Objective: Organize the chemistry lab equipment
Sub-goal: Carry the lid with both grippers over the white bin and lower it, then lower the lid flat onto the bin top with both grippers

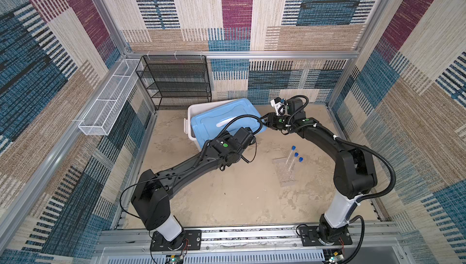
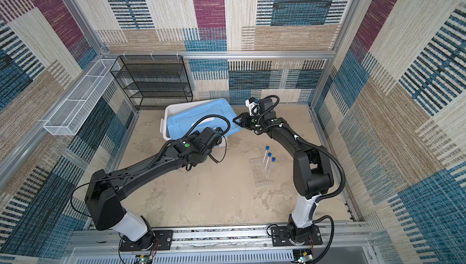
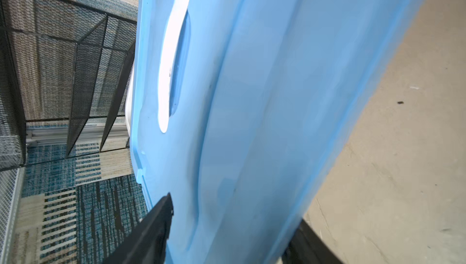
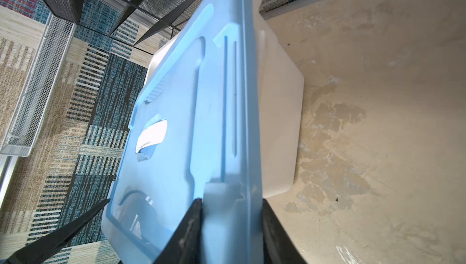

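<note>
A robot test cell: aluminium frame (image 1: 252, 54), carpet-lined walls (image 1: 237, 2), two arms (image 1: 191, 166) bolted to a rail (image 1: 252, 235).

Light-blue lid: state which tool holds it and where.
The right tool appears clamped on the light-blue lid at its edge nearest that arm. The left tool straddles another edge; it is opening, not gripping.

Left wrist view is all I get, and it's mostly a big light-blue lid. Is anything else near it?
Observer: Yes, the right gripper has a finger on each side of the light-blue lid's edge.
Operator: What's under it?
Observer: A white box; the lid lies askew on it.
Operator: Anything else around?
Observer: Three blue-capped test tubes in a clear rack.
</note>
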Controlling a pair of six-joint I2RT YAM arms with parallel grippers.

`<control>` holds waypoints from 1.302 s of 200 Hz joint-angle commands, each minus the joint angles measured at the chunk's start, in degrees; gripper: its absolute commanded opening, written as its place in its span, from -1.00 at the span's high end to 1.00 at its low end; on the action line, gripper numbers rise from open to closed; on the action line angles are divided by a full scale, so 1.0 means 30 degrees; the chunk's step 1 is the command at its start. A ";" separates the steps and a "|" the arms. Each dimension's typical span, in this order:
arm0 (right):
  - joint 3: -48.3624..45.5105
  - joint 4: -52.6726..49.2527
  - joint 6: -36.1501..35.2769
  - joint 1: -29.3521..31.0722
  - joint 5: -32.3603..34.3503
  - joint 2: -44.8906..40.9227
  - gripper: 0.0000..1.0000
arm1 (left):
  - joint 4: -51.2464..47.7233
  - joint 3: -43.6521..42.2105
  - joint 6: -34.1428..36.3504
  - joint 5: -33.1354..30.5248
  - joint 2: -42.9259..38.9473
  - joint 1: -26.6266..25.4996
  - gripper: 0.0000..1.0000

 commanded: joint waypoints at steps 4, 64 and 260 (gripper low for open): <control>-0.0176 0.1329 -0.0140 0.0019 -0.0467 -0.0166 0.37 | -0.0166 0.0036 -0.2048 -0.0111 -0.0110 0.0029 -0.35; -0.0797 0.2552 0.0687 0.0026 -0.0815 -0.0432 0.55 | -0.0803 0.0498 -0.2921 -0.0922 0.0324 0.0091 -0.34; -0.1389 0.5981 0.4925 0.1441 0.2295 0.0466 0.59 | -0.1380 0.0176 -0.5549 0.0755 -0.1269 0.2811 -0.32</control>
